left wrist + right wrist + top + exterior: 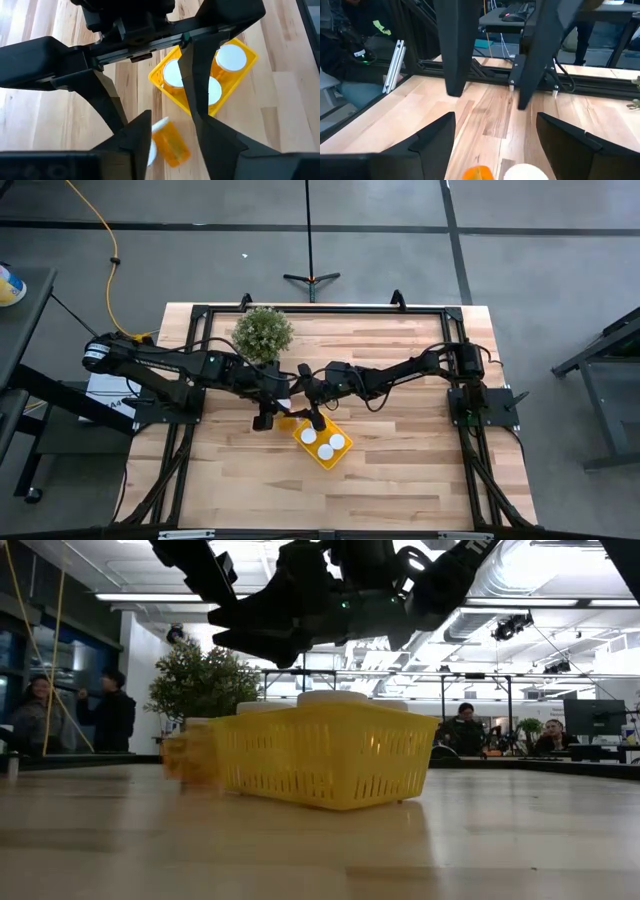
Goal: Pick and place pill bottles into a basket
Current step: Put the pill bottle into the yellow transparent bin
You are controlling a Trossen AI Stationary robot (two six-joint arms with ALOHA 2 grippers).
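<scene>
Two dark robot arms met over a yellow basket (322, 447) on a pale wooden table (400, 470).

The basket was bright, slotted plastic, holding orange pill bottles with round white caps (231, 57). The left gripper (264, 420) hung just beside it, fingers parted around nothing; below them one translucent orange bottle (169, 144) lay on its side. The right gripper (318, 420) hovered by the basket's left end, open and empty.

Both arms reach to table centre, left gripper (264, 421) and right gripper (318, 420) parted.
</scene>
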